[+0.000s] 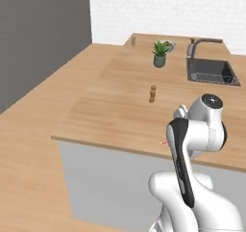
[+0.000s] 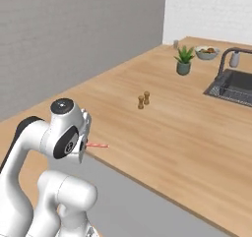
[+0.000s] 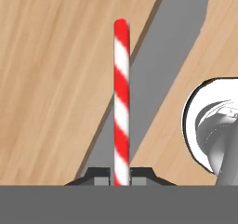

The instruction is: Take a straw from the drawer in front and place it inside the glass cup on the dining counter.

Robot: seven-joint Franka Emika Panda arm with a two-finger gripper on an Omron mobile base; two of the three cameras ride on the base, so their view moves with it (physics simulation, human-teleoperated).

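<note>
You have the straw (image 3: 121,102) clamped between the two fingertips of the gripper (image 3: 122,175); in the hand view it rises straight up from between them, red and white striped, crossing the edge of the dining counter (image 3: 51,79). In the right base view the straw (image 2: 98,145) pokes out sideways from the hand, just at the near edge of the dining counter (image 2: 162,128), and in the left base view only its tip (image 1: 163,142) shows beside the arm, at the same near edge. Farther across the counter from that edge stand two small wooden shakers (image 2: 143,100), then a potted plant (image 2: 184,60), and beyond it a white bowl of fruit (image 2: 206,52). The sink (image 2: 235,85) with its tap (image 2: 227,59) is set into the counter to the plant's right.
</note>
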